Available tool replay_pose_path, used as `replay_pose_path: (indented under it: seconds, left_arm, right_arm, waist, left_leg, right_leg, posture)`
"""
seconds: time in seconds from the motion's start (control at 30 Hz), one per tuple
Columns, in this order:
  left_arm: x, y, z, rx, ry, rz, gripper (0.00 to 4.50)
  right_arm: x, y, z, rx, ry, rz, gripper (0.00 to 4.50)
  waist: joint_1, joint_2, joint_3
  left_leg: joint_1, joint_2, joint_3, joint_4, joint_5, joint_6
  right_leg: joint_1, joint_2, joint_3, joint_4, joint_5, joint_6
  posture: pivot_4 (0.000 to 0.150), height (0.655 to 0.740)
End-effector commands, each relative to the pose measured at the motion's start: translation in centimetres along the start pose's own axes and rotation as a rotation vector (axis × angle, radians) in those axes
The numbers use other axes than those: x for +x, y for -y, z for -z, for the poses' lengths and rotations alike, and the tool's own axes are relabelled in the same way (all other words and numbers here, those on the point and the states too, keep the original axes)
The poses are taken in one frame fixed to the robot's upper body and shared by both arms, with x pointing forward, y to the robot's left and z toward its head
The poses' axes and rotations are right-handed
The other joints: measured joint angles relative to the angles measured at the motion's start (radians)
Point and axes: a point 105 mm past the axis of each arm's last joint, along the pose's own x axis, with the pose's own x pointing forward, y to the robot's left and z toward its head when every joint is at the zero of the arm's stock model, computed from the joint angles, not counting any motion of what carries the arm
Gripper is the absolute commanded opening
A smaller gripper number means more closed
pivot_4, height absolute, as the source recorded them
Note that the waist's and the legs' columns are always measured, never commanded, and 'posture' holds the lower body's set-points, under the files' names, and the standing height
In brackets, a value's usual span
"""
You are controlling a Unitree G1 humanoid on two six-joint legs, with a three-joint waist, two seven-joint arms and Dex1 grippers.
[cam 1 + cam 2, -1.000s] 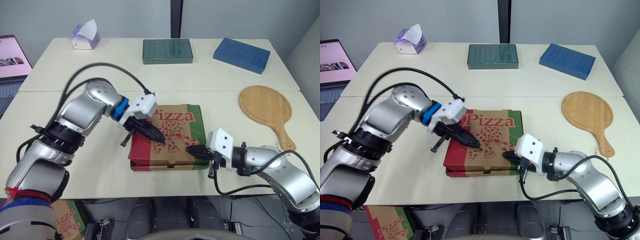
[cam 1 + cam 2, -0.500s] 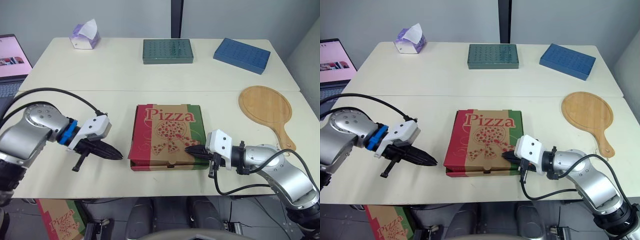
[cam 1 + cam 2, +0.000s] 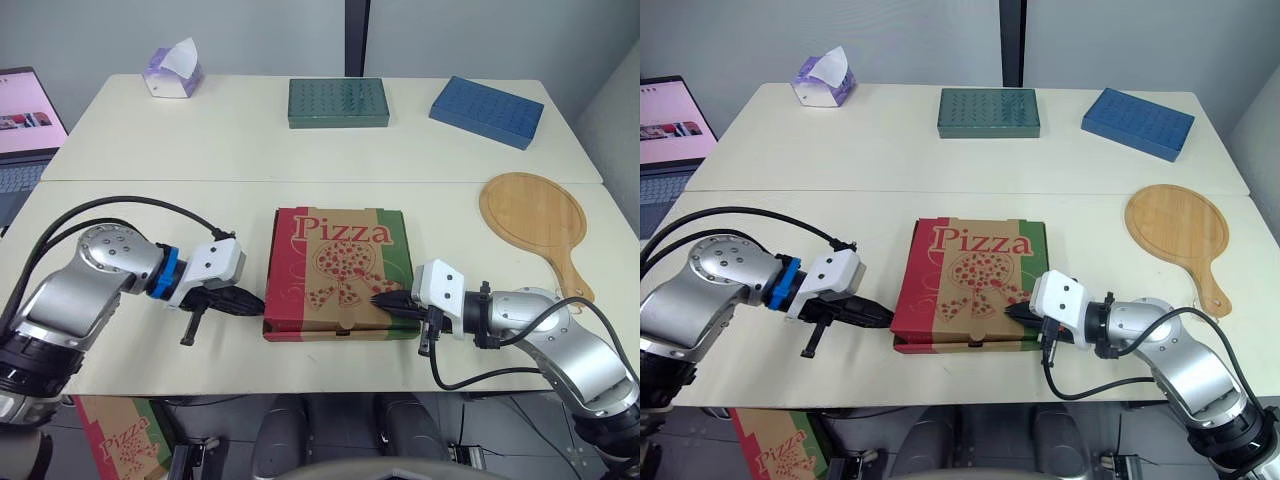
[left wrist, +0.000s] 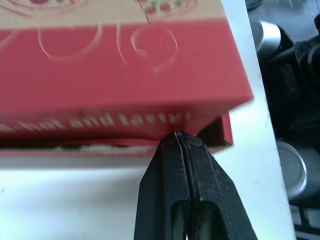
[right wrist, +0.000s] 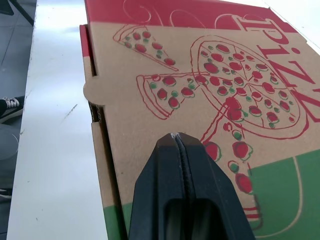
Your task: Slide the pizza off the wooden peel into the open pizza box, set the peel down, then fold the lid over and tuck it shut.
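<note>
Left claw (image 4: 179, 136), tight-closed, at red side of pizza box (image 4: 115, 70); right claw (image 5: 175, 136), likewise, over lid (image 5: 200, 70)

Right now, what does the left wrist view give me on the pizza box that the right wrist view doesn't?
Left wrist view: the red side wall of the pizza box with white lettering. The left gripper is shut, tips at that wall's lower edge near a corner.
Right wrist view: the printed top of the lid and its rounded front tab. The right gripper is shut, above the lid.
Both: the box closed, the white table beside it.
</note>
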Motion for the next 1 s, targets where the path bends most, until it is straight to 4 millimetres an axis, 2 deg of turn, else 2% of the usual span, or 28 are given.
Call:
replay_pose_path:
  seconds: [0.03,0.13,0.23,0.3,0.4,0.47,0.53,0.77,0.9,1.0]
  left_arm:
    - [-0.6,-0.5,-1.2,0.049,0.016,-0.045,0.00]
    - [-1.1,-0.4,-0.8,0.031,0.004,-0.053,0.00]
    - [-2.6,-0.5,-0.3,-0.010,-0.014,-0.082,0.00]
    - [-3.8,-0.5,-0.8,-0.050,0.013,-0.092,0.00]
    - [-4.3,-0.2,-2.3,-0.074,0.084,-0.094,0.00]
    - [-3.7,-0.3,-3.1,-0.077,0.131,-0.111,0.00]
    - [-2.0,-0.1,-2.8,-0.101,0.142,-0.122,0.00]
    - [1.4,0.0,1.1,-0.185,0.071,-0.169,0.00]
    - [1.8,0.0,1.7,-0.202,0.096,-0.171,0.00]
    - [0.1,-0.6,0.6,-0.250,0.189,-0.226,0.00]
  right_arm:
    - [-0.3,0.1,-0.4,-0.028,0.012,0.000,0.06]
    - [-0.4,0.1,-0.4,-0.029,0.008,0.001,0.06]
    - [-0.4,0.2,-0.3,-0.034,0.003,0.000,0.06]
    - [-0.4,0.2,-0.1,-0.045,-0.009,0.000,0.06]
    - [-0.3,0.3,0.3,-0.063,-0.030,0.001,0.06]
    - [-0.3,0.4,0.6,-0.074,-0.044,0.001,0.06]
    - [-0.1,0.4,0.8,-0.086,-0.054,0.000,0.06]
    - [-0.1,0.5,1.7,-0.130,-0.102,-0.003,0.06]
    - [-0.3,0.7,1.6,-0.151,-0.087,0.008,0.06]
    - [-1.1,1.9,0.2,-0.126,-0.002,0.096,0.06]
  waist:
    - [0.000,0.000,0.000]
    - [0.000,0.000,0.000]
    - [-0.001,0.000,0.000]
    - [-0.001,0.000,0.000]
    - [-0.001,0.000,0.000]
    - [0.000,0.000,0.000]
    - [0.001,0.000,0.000]
    - [-0.001,0.000,0.000]
    - [0.000,0.000,-0.001]
    - [0.000,0.000,-0.001]
  left_leg:
    - [0.000,0.000,0.000,0.000,0.000,0.000]
    - [0.000,0.000,0.000,0.000,0.000,0.000]
    - [0.000,0.000,0.000,0.000,0.000,0.000]
    - [0.000,0.000,0.000,0.000,0.000,0.000]
    - [0.000,0.000,0.000,0.000,0.000,0.000]
    - [0.000,0.000,0.000,0.000,0.000,0.000]
    - [0.000,0.000,0.000,0.000,0.000,0.000]
    - [0.001,0.000,0.000,0.000,0.000,0.000]
    - [0.002,0.000,0.000,0.000,0.000,0.000]
    - [0.002,0.000,0.000,0.000,0.000,0.000]
  right_leg:
    - [0.000,0.000,0.000,0.000,0.000,0.000]
    - [0.000,0.000,0.000,0.000,0.000,0.000]
    - [0.000,0.000,0.000,0.000,0.000,0.000]
    - [0.000,0.000,0.000,0.000,0.000,0.000]
    - [0.000,0.000,0.000,0.000,0.000,0.000]
    - [0.000,0.000,0.000,0.000,0.000,0.000]
    - [0.000,0.000,0.000,0.000,0.000,0.000]
    - [0.000,0.000,0.000,0.001,0.000,0.000]
    - [0.002,0.000,0.000,0.000,0.000,0.000]
    - [0.002,0.000,0.000,0.000,0.000,0.000]
  posture:
    - [0.150,0.7400]
    - [0.150,0.7400]
    - [0.150,0.7400]
    - [0.150,0.7400]
    - [0.150,0.7400]
    - [0.150,0.7400]
    - [0.150,0.7400]
    - [0.150,0.7400]
    - [0.150,0.7400]
    - [0.150,0.7400]
